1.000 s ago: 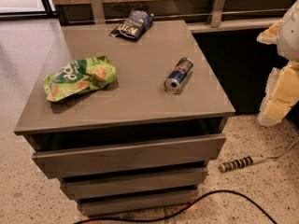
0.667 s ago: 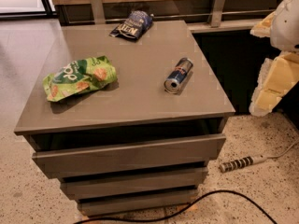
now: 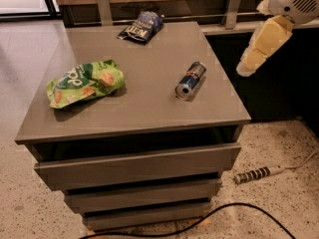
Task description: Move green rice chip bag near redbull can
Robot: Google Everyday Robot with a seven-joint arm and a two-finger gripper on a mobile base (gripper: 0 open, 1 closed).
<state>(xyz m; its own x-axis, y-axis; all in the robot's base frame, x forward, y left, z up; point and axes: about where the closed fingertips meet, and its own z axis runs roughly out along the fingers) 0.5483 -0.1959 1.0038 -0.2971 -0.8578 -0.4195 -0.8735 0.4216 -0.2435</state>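
The green rice chip bag (image 3: 84, 82) lies on the left part of the grey cabinet top (image 3: 149, 106), well apart from the gripper (image 3: 251, 61). The gripper hangs beyond the right edge, past the redbull can (image 3: 190, 80). It is wide open.

Grey drawer cabinet (image 3: 134, 166), speckled terrazzo floor (image 3: 279, 208)

One high, near view down onto the cabinet (image 3: 149, 108) (hand (image 3: 253, 59) upper right)
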